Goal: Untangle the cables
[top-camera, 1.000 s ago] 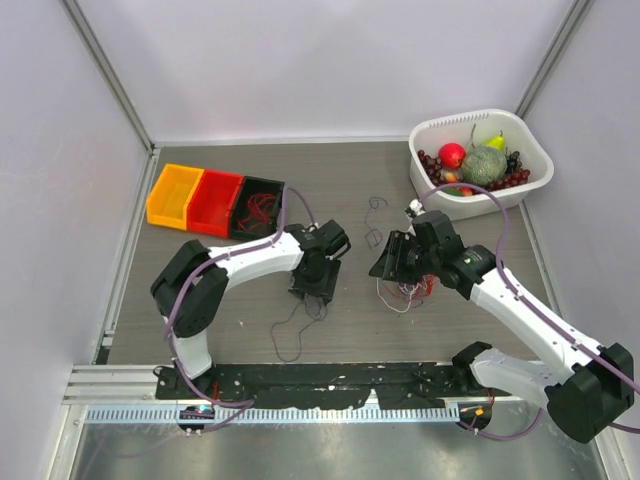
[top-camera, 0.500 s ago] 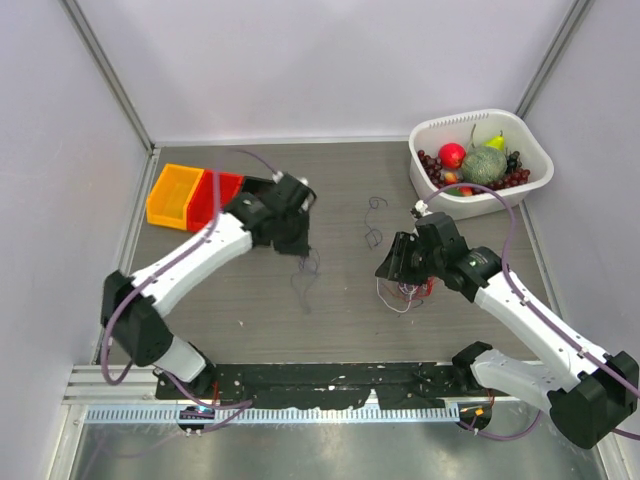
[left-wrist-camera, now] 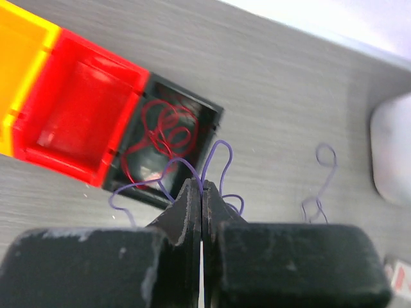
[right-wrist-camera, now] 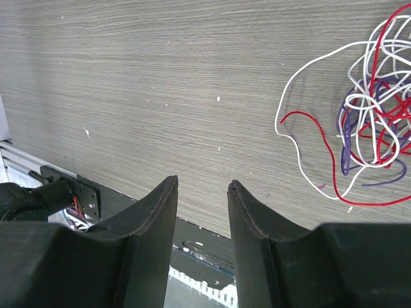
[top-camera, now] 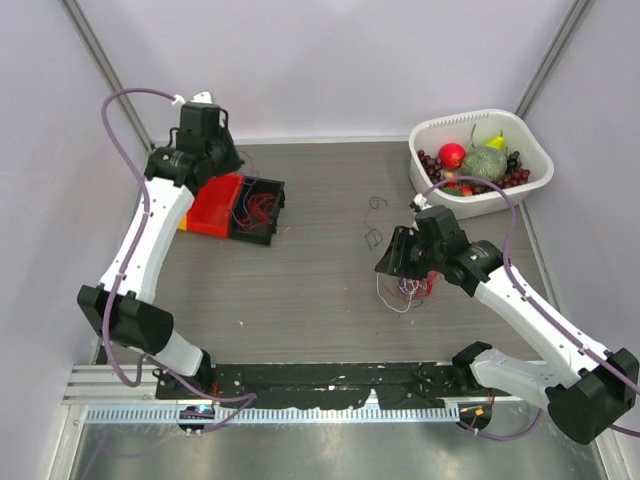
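Observation:
The cables are a small tangle (top-camera: 405, 291) of thin red, white and purple wires (right-wrist-camera: 376, 125) lying on the wood-grain table. My right gripper (top-camera: 390, 263) hangs just left of it, open, with nothing between its fingers (right-wrist-camera: 201, 183). My left gripper (top-camera: 218, 160) is raised high at the back left, above the bins. It is shut on one thin purple wire (left-wrist-camera: 215, 160) that loops out of its tips (left-wrist-camera: 201, 187). Another loose purple wire (top-camera: 375, 220) lies on the table by itself (left-wrist-camera: 321, 183).
A black bin (top-camera: 258, 208) holds coiled red wires (left-wrist-camera: 168, 128), with a red bin (top-camera: 212, 205) and a yellow-orange bin (left-wrist-camera: 19, 70) beside it. A white basket (top-camera: 465, 116) of fruit stands at the back right. Purple hoses arc off both arms.
My left gripper closed on the purple wire at the table's middle and carried it up and back-left over the bins. The right arm has barely shifted.

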